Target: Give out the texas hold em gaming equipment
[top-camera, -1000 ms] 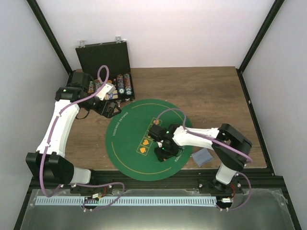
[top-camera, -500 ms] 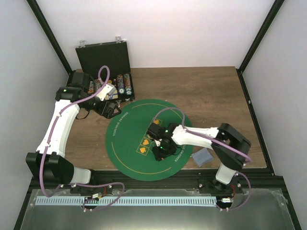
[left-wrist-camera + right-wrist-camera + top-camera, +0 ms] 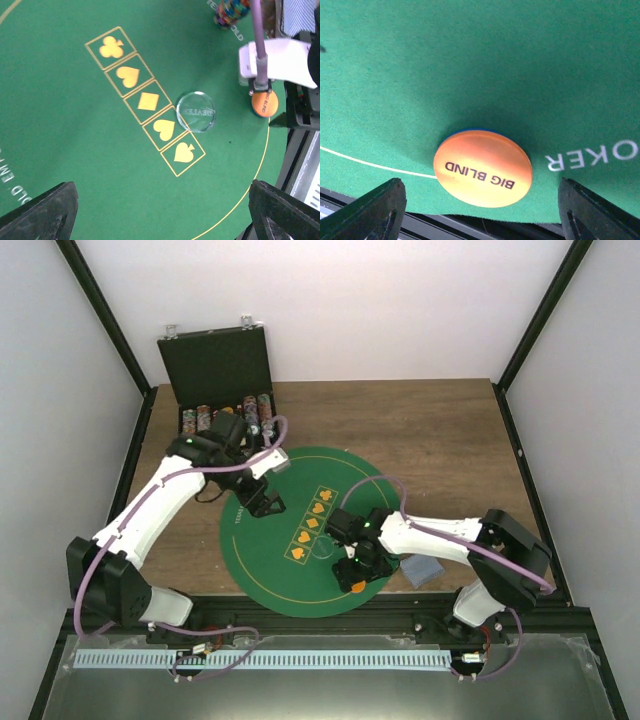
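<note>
An orange disc marked BIG BLIND [image 3: 482, 169] lies on the green mat at its near edge, with a blue rim showing under it. It also shows in the top view [image 3: 357, 586] and the left wrist view [image 3: 264, 104]. My right gripper [image 3: 482, 212] is open just above it, fingers on either side, not touching; in the top view it [image 3: 362, 565] is by the mat's near edge. A clear disc [image 3: 196, 111] lies beside the suit boxes. My left gripper [image 3: 160, 222] is open and empty over the mat's left part [image 3: 262, 505]. Grey-blue cards [image 3: 422, 570] lie right of the mat.
The round green mat [image 3: 270, 560] fills the table's near middle. The open black case [image 3: 215, 360] with rows of chips [image 3: 225, 418] stands at the back left. A colourful chip stack [image 3: 230, 10] stands on the mat near the right arm [image 3: 275, 60].
My left arm has swung from the case to over the mat's left part. My right gripper has moved toward the near edge, and the orange disc now lies there under it.
</note>
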`<state>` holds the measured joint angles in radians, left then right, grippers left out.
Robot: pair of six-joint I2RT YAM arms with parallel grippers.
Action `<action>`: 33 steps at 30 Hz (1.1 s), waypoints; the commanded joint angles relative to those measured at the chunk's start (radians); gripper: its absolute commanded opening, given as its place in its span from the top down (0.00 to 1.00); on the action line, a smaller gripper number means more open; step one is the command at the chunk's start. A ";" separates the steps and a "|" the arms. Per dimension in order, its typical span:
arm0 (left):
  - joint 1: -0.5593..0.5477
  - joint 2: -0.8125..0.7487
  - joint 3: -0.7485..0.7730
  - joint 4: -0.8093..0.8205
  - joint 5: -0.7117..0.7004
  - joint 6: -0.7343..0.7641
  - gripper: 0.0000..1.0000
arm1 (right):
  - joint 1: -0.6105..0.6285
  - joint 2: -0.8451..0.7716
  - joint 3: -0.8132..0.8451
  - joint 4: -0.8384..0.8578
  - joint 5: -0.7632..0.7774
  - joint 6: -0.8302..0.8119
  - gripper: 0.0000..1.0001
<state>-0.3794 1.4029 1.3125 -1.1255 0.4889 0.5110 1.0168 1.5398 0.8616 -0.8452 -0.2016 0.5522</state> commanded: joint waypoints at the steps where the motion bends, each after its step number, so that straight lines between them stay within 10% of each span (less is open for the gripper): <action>1: -0.093 0.021 -0.042 0.054 -0.052 0.042 0.05 | 0.005 -0.009 0.043 -0.055 0.038 0.009 0.14; 33: -0.492 0.331 -0.266 0.564 -0.282 0.115 0.04 | -0.342 -0.391 0.444 -0.354 0.189 -0.181 0.07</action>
<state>-0.8680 1.6825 1.0283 -0.6277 0.2657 0.6228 0.6891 1.1610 1.2827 -1.1797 -0.0555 0.4049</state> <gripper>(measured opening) 0.962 0.923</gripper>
